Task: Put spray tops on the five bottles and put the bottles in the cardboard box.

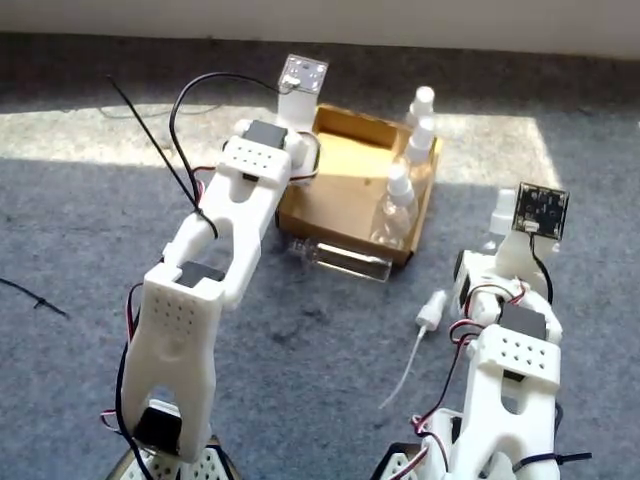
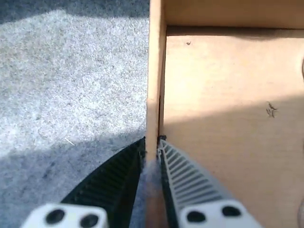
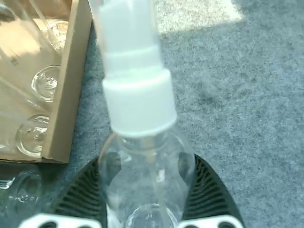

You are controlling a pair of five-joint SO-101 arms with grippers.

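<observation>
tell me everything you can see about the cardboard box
The cardboard box is a shallow, open-topped tray of plain brown card, flat on the grey carpet, partly sunlit. Three clear bottles with white spray tops stand inside along one side wall. The left end effector is shut on the opposite wall, one finger inside, one outside. A topless bottle lies on the carpet along its near edge.
</observation>
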